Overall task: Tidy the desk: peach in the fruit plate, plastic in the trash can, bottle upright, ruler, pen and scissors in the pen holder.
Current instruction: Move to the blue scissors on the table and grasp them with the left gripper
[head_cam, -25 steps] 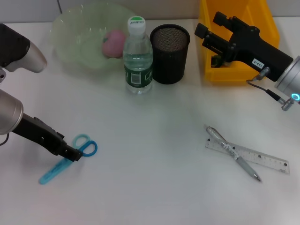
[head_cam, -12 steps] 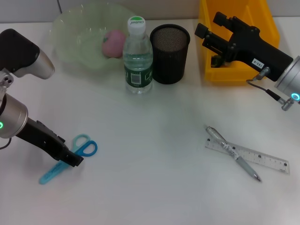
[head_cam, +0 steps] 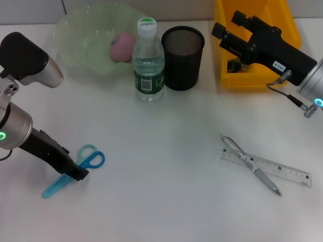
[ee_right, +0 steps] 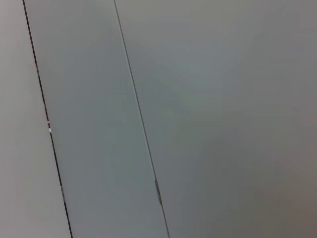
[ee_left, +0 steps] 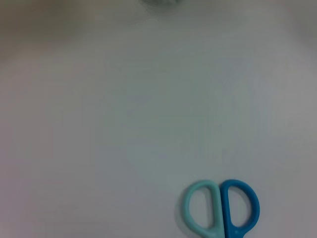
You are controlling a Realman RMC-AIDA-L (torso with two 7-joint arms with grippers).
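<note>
The left gripper (head_cam: 78, 172) is down at the desk (head_cam: 166, 201) on the near left side, its tip set over the middle of the scissors (head_cam: 75, 170), just behind the handle loops; whether its jaws are apart or closed on the scissors cannot be told from here. The scissors lie flat, the two-tone blue loops pointing toward the desk centre and the pale blue blades toward the near left edge (the left wrist view shows only the loops (ee_left: 223, 209) against bare desk). The right gripper (head_cam: 224, 33) hangs above the yellow trash can (head_cam: 287, 25) at the far right, well clear of the desk surface; its jaws appear apart and hold nothing. The peach (head_cam: 122, 46) sits inside the translucent green fruit plate (head_cam: 75, 35) at the far left. The bottle (head_cam: 148, 60) stands upright just in front of the plate, and beside it stands the black mesh pen holder (head_cam: 182, 58). The pen (head_cam: 251, 165) lies crossed over the clear ruler (head_cam: 282, 172) on the near right side, well apart from the pen holder.
</note>
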